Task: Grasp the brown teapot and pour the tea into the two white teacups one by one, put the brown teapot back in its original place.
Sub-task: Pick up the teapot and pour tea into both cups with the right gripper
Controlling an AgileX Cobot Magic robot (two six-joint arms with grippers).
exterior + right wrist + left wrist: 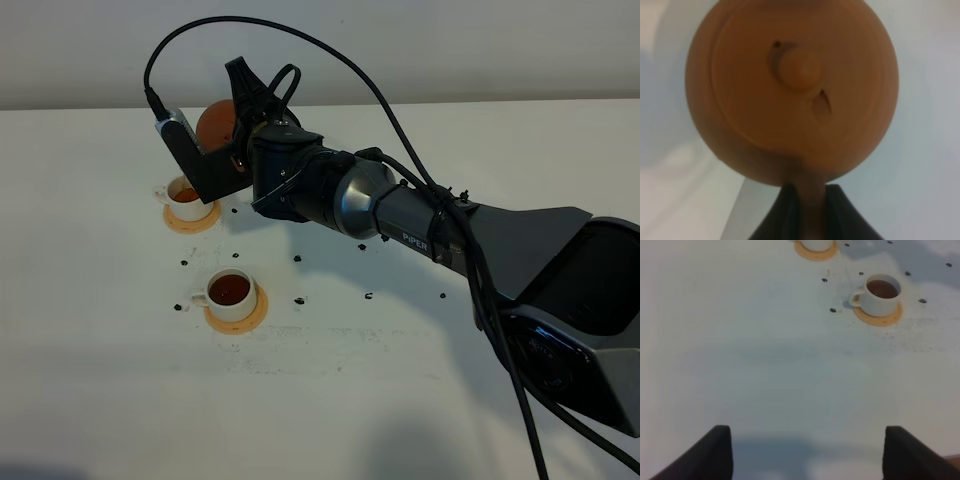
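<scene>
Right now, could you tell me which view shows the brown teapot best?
The right wrist view: the brown teapot fills it, lid and knob clear, handle in the right gripper. The exterior high view shows only part behind that gripper; the left wrist view shows none.

White tabletop [120,400] with scattered dark specks [299,298]; plain pale wall [450,50] behind; soft light

White table [120,400]: 2 orange coasters [258,313], dark specks [299,298] scattered around them.
</scene>
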